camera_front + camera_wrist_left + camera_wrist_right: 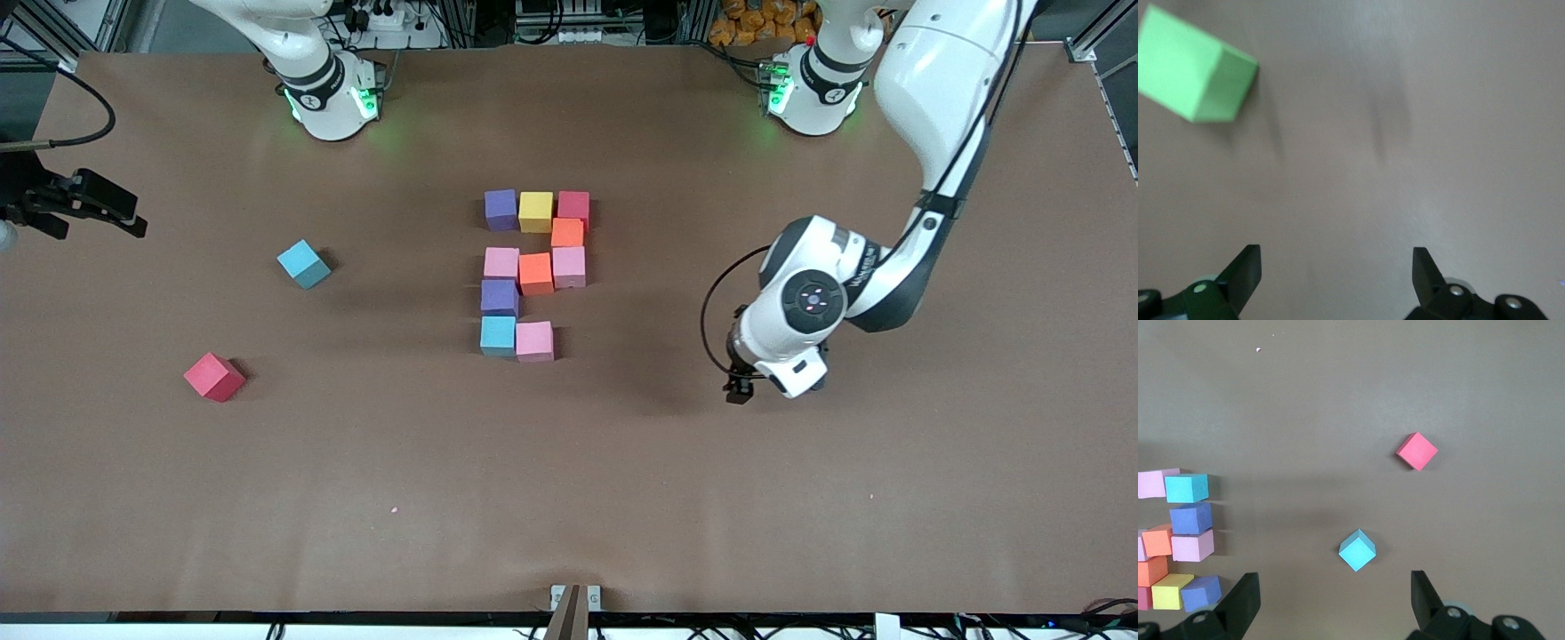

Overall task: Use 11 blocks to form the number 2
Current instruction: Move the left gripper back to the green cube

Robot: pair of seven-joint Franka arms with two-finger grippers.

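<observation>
The table (569, 498) carries the number 2 (533, 271), 10 cubes so far, mid-table. The left gripper (738, 391) hangs over bare table toward the left arm's end, fingers apart; its wrist hides a green block (1195, 70) from the front camera. The right gripper (1335, 600), cut off there, gapes above loose blue (303, 264) and red (214, 377) blocks.

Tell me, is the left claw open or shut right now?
Open. In its wrist view the left claw has its fingers spread wide with bare table between them; the green block lies apart, ungripped.
</observation>
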